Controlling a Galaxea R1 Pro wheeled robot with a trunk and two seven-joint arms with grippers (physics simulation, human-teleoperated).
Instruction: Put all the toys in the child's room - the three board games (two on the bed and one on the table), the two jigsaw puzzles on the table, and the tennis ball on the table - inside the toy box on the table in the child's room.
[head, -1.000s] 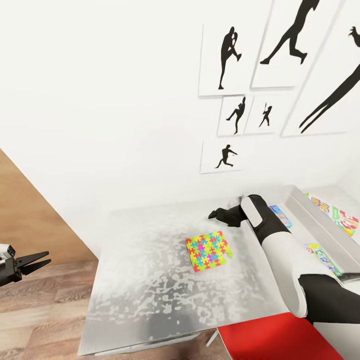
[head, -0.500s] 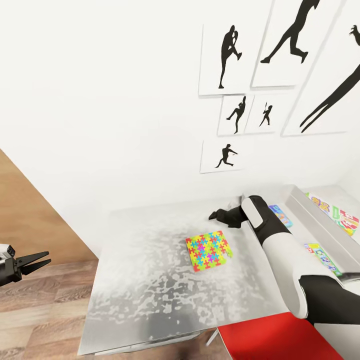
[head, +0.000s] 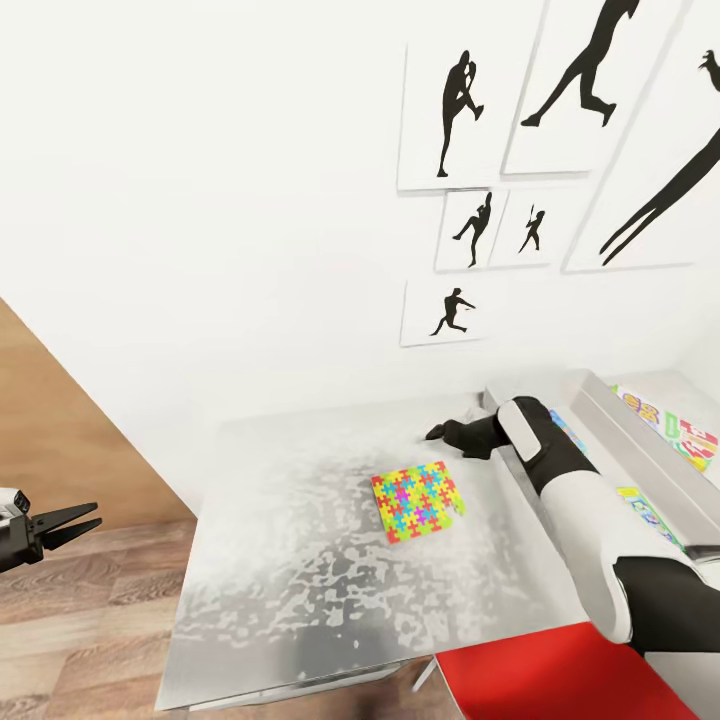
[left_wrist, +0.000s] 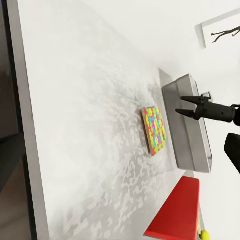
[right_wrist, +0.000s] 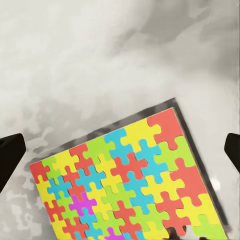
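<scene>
One jigsaw puzzle (head: 417, 500) lies flat near the middle of the light grey table (head: 300, 560); it is also seen in the left wrist view (left_wrist: 155, 130) and close up in the right wrist view (right_wrist: 130, 185). My right gripper (head: 438, 432) hangs open just beyond the puzzle's far edge, beside the toy box (head: 600, 430), with nothing between its fingers (right_wrist: 10, 155). Board game lids (head: 690, 435) show at the toy box; I cannot tell which lie inside. My left gripper (head: 75, 522) is open and empty over the floor, left of the table.
A red surface (head: 560, 680) sits under the table's near right corner. Black baseball-player pictures (head: 455, 115) hang on the white wall behind the table. Wood-plank floor (head: 70, 620) lies to the left.
My right arm has shifted slightly to the right, now covering more of the blue board game lid. The left gripper and the puzzle have not moved.
</scene>
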